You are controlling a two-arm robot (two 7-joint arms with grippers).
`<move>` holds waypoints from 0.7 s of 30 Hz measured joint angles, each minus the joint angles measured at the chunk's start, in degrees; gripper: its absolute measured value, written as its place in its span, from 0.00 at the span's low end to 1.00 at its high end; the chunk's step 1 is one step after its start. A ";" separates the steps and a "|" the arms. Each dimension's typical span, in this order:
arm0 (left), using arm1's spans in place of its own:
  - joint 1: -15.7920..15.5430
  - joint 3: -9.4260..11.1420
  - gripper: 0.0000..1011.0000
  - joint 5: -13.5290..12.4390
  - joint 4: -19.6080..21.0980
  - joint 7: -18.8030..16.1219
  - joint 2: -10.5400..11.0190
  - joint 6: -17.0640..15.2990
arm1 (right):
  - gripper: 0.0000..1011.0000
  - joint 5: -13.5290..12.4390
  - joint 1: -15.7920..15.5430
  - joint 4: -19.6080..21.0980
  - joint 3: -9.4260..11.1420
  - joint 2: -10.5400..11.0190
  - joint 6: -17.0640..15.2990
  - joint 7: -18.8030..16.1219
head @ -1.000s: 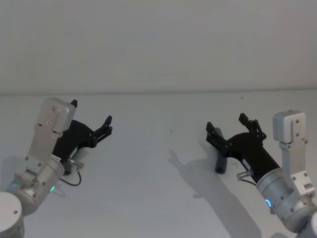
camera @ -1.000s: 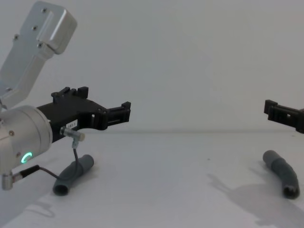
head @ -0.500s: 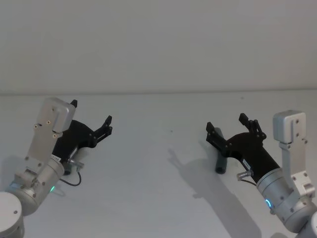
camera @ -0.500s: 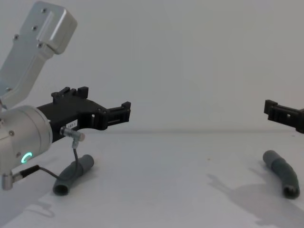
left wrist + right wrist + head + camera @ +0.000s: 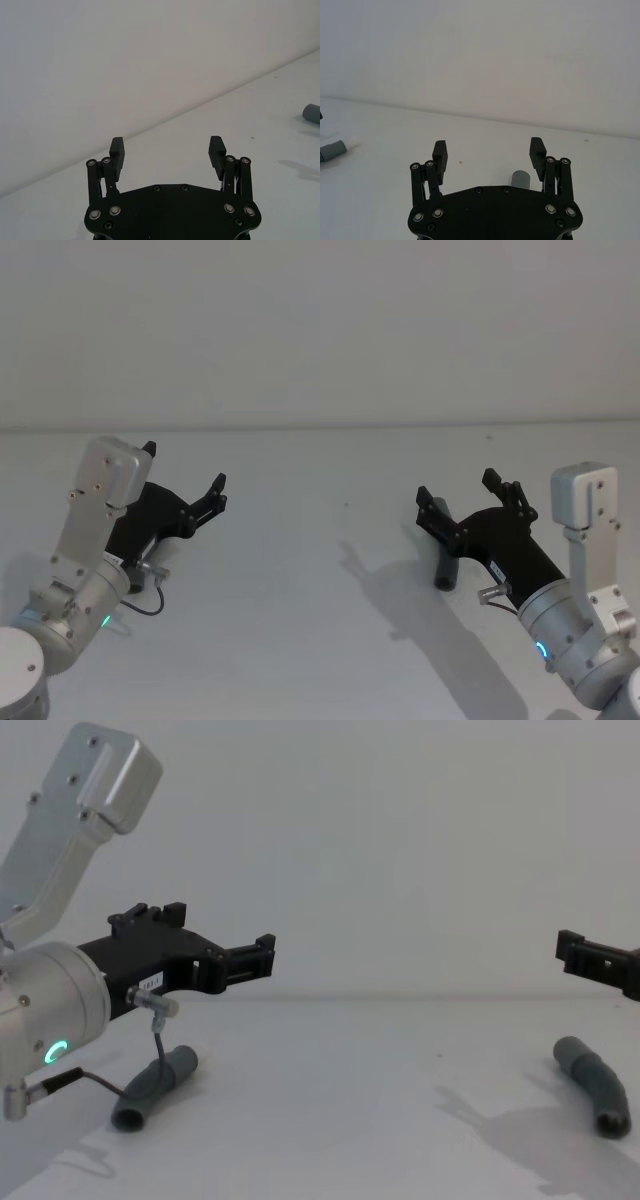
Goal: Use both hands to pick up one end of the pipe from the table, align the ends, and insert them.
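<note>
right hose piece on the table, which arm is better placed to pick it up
Right. The right end effector hangs open above the right hose piece, seen between its jaws in the right wrist view. The left end effector, also open, is over the left hose piece instead.

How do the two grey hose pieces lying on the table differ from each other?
The left hose piece looks almost straight under the left gripper; the right hose piece bends noticeably under the right gripper. The ends of both hose pieces look plain grey. Both are dark grey and lie on the white table, unheld beneath open grippers.
</note>
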State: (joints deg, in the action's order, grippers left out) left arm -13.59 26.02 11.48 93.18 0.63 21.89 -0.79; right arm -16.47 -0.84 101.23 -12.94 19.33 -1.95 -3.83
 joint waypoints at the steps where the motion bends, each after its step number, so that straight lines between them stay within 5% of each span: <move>1: 0.00 0.00 0.99 0.00 0.00 0.00 0.00 0.00 | 0.99 0.00 0.00 0.00 0.00 0.00 0.00 0.00; 21: 0.00 0.00 0.99 0.00 0.00 0.00 0.00 0.00 | 0.99 0.00 0.00 0.00 0.00 0.00 0.00 0.00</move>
State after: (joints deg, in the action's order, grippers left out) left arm -13.59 26.02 11.48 93.18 0.63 21.89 -0.80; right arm -16.46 -0.84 101.22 -12.94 19.33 -1.95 -3.82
